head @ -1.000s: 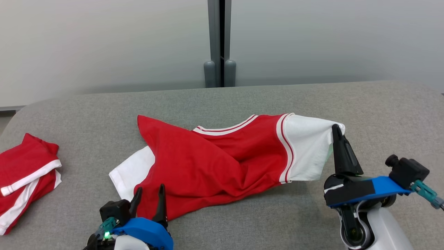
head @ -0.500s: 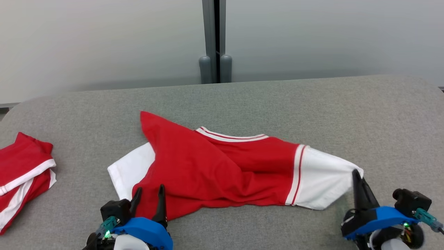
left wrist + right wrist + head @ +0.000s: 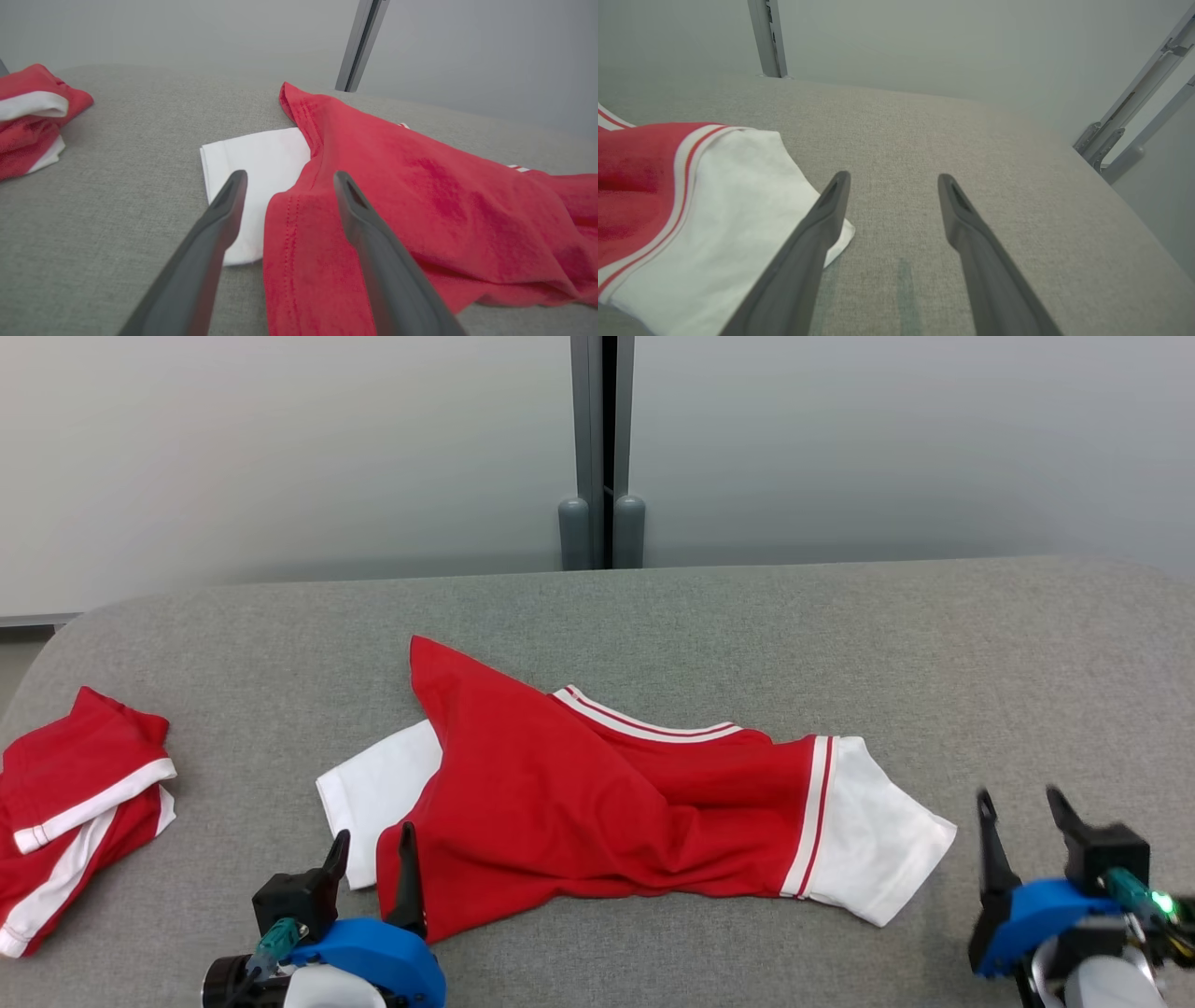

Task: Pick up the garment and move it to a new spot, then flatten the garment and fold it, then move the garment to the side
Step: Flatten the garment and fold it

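Letting go at the right gripper [image 3: 1018, 798]: jaws wide apart and empty, just beside the white sleeve [image 3: 878, 849] that was pinched and held up a moment ago. Same wide, empty jaws at the left gripper [image 3: 373, 835], poised over the near hem of the red-and-white jersey [image 3: 579, 803]. Lying rumpled mid-way across the grey bench [image 3: 840, 616], sleeve dropped flat, body doubled over itself. Likely ends the relocating; flattening next. Off left, a second red-and-white garment [image 3: 75, 803], folded.

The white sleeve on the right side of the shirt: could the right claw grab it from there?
Probably yes. The right gripper stands open just beside the white sleeve, whose corner lies flat on the table with nothing between them.
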`<state>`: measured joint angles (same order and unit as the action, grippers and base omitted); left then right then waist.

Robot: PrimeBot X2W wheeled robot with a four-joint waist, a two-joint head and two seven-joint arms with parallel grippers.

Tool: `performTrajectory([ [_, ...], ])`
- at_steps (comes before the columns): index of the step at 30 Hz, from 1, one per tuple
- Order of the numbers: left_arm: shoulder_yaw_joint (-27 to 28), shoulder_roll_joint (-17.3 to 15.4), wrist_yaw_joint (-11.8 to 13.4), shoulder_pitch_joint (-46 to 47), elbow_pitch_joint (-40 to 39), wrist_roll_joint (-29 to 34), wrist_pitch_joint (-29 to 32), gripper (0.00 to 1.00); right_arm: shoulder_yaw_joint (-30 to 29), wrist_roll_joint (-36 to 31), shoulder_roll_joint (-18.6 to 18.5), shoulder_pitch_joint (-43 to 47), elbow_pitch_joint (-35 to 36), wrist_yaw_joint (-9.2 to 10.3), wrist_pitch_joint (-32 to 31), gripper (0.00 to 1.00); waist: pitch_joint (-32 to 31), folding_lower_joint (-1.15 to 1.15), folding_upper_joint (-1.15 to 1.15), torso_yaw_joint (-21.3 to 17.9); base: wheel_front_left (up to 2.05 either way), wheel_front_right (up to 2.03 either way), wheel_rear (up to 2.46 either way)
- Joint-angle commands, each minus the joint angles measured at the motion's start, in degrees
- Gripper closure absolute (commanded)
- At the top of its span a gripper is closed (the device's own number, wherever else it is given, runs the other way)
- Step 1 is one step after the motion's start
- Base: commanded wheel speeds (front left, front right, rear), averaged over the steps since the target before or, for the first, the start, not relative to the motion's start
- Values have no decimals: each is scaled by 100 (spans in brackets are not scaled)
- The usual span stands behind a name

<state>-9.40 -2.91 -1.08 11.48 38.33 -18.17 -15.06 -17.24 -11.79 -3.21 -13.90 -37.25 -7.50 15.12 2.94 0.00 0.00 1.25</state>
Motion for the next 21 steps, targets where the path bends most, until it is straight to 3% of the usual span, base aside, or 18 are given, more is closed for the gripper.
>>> performTrajectory([
  [1,52,2,49,-64,-83,101,-16,0,119,70,25,-123,190,2,4,0,-10,0,0,-1,0,0,0],
  [2,130,-2,90,-118,-205,250,-16,0,417,343,33,-113,523,2,4,0,-26,0,0,-1,0,0,0],
  [9,281,-2,62,-309,-463,691,-16,0,1296,935,21,148,1113,2,3,0,-151,0,0,-6,0,0,0],
  [21,369,-1,-131,-602,-139,796,-16,0,1606,1146,25,528,574,2,3,0,-404,0,0,-12,0,0,0],
])
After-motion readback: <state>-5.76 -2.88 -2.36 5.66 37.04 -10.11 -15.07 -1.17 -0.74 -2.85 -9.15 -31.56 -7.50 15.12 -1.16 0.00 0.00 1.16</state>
